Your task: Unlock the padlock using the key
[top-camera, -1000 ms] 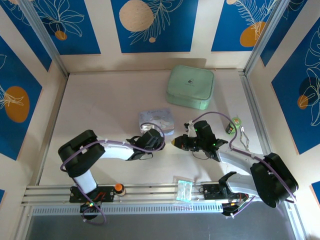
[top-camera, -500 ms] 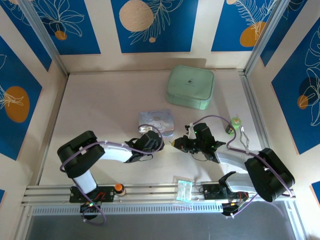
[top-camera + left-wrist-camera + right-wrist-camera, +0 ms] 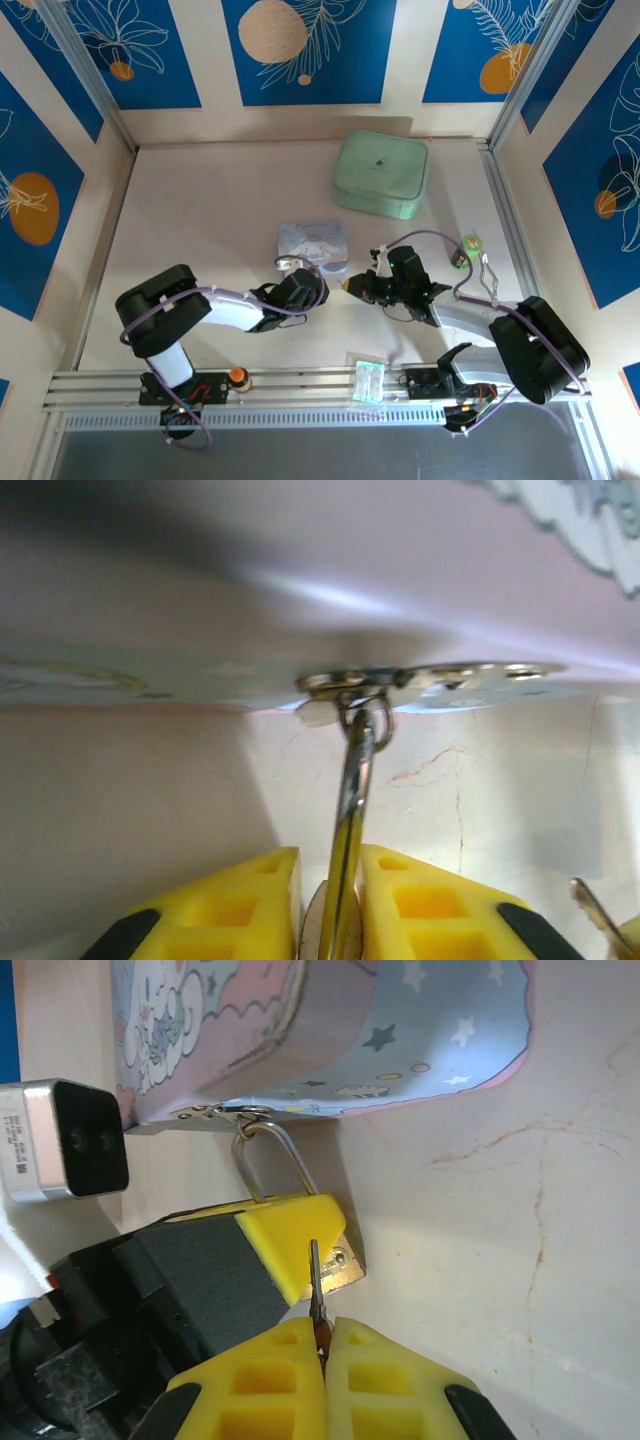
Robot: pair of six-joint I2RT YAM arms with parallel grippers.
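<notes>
The small brass padlock point(image 3: 345, 1260) hangs by its silver shackle point(image 3: 270, 1160) from the hasp of the blue cartoon tin point(image 3: 300, 1020). My left gripper point(image 3: 330, 865) is shut on the padlock point(image 3: 345, 890), with a yellow finger point(image 3: 290, 1235) lying over the brass body. The shackle point(image 3: 355, 770) runs up to the hasp point(image 3: 440, 675). My right gripper point(image 3: 325, 1332) is shut on the thin silver key point(image 3: 315, 1280). The key's blade points at the padlock's bottom face, right at it. From above, both grippers point(image 3: 318, 290) point(image 3: 352, 286) meet in front of the tin point(image 3: 312, 240).
A mint green case point(image 3: 381, 173) lies behind the tin. A clear plastic packet point(image 3: 367, 378) and an orange knob point(image 3: 238, 376) sit on the front rail. A small green-capped item point(image 3: 468, 247) stands by the right wall.
My left gripper's jaws have narrowed onto the padlock and its wrist has shifted slightly nearer. The right gripper with the key has stayed in place.
</notes>
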